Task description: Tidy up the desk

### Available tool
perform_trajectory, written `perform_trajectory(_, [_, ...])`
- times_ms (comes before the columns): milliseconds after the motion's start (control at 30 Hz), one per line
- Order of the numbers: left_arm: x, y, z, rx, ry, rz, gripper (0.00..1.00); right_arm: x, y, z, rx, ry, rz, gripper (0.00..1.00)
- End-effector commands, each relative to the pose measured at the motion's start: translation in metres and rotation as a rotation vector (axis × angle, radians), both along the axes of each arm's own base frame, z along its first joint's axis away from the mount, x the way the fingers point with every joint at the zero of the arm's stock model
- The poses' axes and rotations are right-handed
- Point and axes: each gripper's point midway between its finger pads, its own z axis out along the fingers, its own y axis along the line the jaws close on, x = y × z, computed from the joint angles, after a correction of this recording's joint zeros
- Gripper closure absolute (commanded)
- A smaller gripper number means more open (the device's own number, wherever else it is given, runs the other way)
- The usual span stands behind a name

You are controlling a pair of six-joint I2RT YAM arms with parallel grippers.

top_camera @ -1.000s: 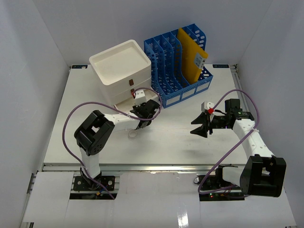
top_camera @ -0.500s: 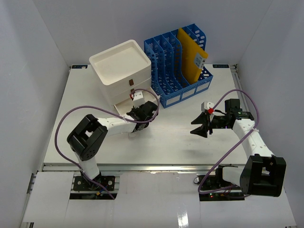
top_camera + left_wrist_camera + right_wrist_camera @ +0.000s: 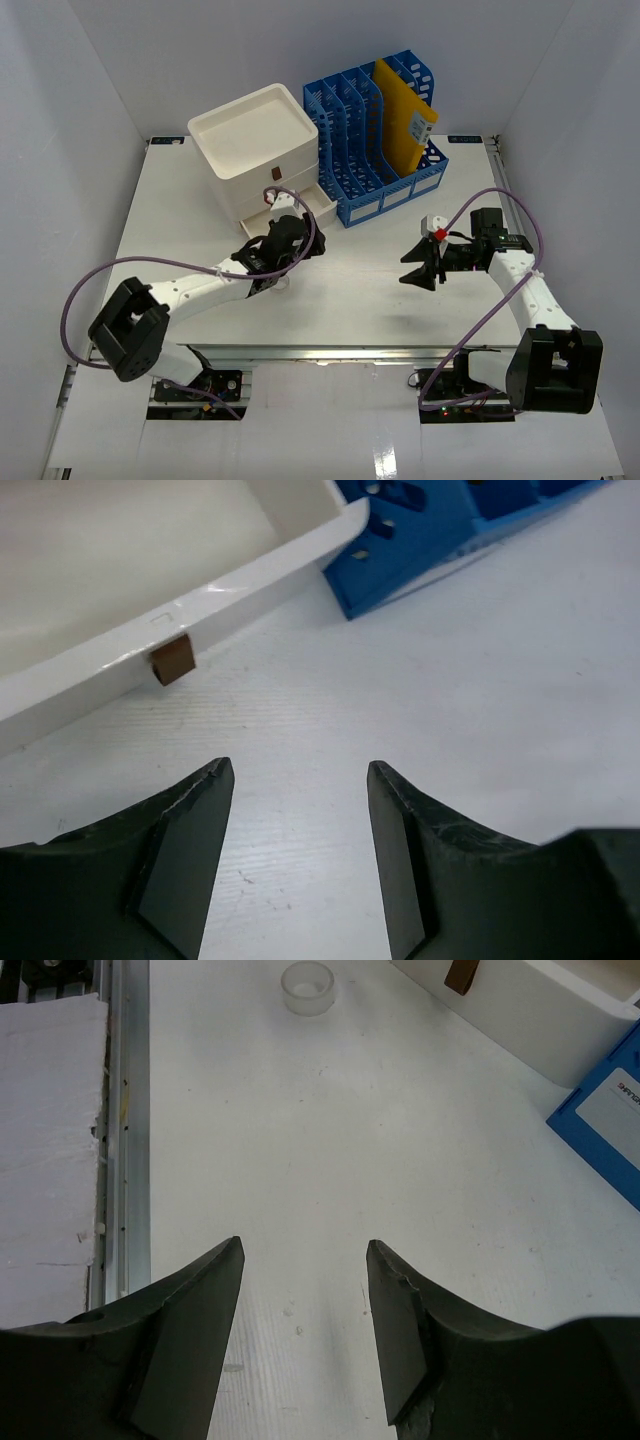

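Observation:
The desk [image 3: 370,300] is a white tabletop. On it at the back stands a white drawer box [image 3: 255,135] with its lower drawer [image 3: 305,203] pulled out. My left gripper [image 3: 292,232] hovers just in front of that drawer, open and empty. In the left wrist view the left gripper [image 3: 300,770] faces the drawer front [image 3: 230,595] and its brown tab handle [image 3: 173,661], a short gap away. My right gripper [image 3: 418,270] hangs open over the desk's right half. The right gripper [image 3: 305,1245] has only bare desk [image 3: 330,1130] between its fingers.
A blue file rack [image 3: 375,130] holding a yellow folder [image 3: 402,115] stands right of the drawer box; its corner [image 3: 440,520] shows in the left wrist view. A small clear ring [image 3: 306,987] lies on the desk in front of the drawer box.
My left gripper has opened, and the left arm has lifted with its elbow swung left. The right arm has stayed still.

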Motion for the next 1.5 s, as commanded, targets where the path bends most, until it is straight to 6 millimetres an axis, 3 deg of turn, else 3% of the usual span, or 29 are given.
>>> perform_trajectory(0, [-0.034, -0.014, 0.043, -0.097, -0.102, -0.234, 0.32, 0.000, 0.012, 0.009, -0.035, -0.042, 0.048, 0.40])
perform_trajectory(100, [-0.069, 0.018, 0.072, -0.126, -0.154, -0.260, 0.25, -0.007, 0.039, 0.001, -0.141, -0.057, 0.109, 0.39])
perform_trajectory(167, [-0.085, 0.039, 0.068, -0.095, -0.140, -0.252, 0.22, -0.008, 0.052, -0.007, -0.211, -0.068, 0.112, 0.38])
perform_trajectory(367, [-0.125, 0.093, 0.109, -0.185, -0.254, -0.195, 0.07, -0.007, 0.120, -0.020, -0.333, -0.078, 0.119, 0.32])
perform_trajectory(433, [-0.135, 0.103, 0.117, -0.234, -0.272, -0.177, 0.02, 0.003, 0.142, -0.009, -0.322, -0.063, 0.073, 0.32])
perform_trajectory(600, [-0.159, 0.118, 0.143, -0.337, -0.336, -0.200, 0.02, 0.016, 0.195, -0.016, -0.338, 0.025, 0.031, 0.30])
perform_trajectory(833, [-0.166, 0.128, 0.139, -0.289, -0.317, -0.201, 0.02, 0.027, 0.259, -0.022, -0.285, 0.053, -0.113, 0.25])
perform_trajectory(1067, [-0.174, 0.134, 0.137, -0.288, -0.330, -0.212, 0.02, 0.039, 0.287, -0.051, -0.337, 0.066, -0.183, 0.27])
perform_trajectory(1300, [-0.177, 0.138, 0.129, -0.274, -0.324, -0.210, 0.02, 0.046, 0.288, -0.087, -0.396, 0.083, -0.210, 0.33])
perform_trajectory(1467, [-0.180, 0.138, 0.131, -0.283, -0.322, -0.224, 0.02, 0.050, 0.291, -0.098, -0.413, 0.087, -0.225, 0.37])
